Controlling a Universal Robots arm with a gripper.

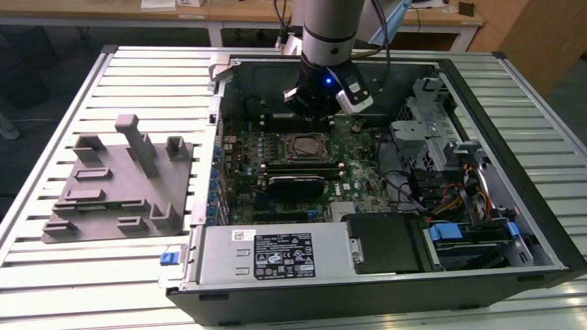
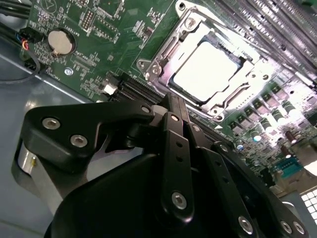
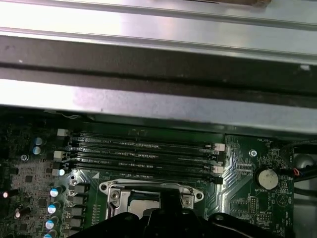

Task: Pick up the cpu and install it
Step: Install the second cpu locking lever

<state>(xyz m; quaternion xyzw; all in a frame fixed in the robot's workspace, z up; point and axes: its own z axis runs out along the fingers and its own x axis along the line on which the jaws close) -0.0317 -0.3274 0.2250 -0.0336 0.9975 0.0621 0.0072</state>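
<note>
The cpu is a pale silver square lying flat inside the metal-framed socket on the green motherboard. In the exterior view the socket sits mid-board, and the cpu shows as a grey patch in it. My gripper hovers a little above the board beside the socket, its black fingers closed together with nothing between them. In the exterior view my gripper hangs just behind the socket, inside the open computer case. In the first wrist view the socket is partly hidden by the gripper body.
A grey plastic tray with upright posts lies on the slatted table at the exterior view's left. Memory slots run behind the socket, with the case wall beyond. A power supply and drive cage fill the case's near side.
</note>
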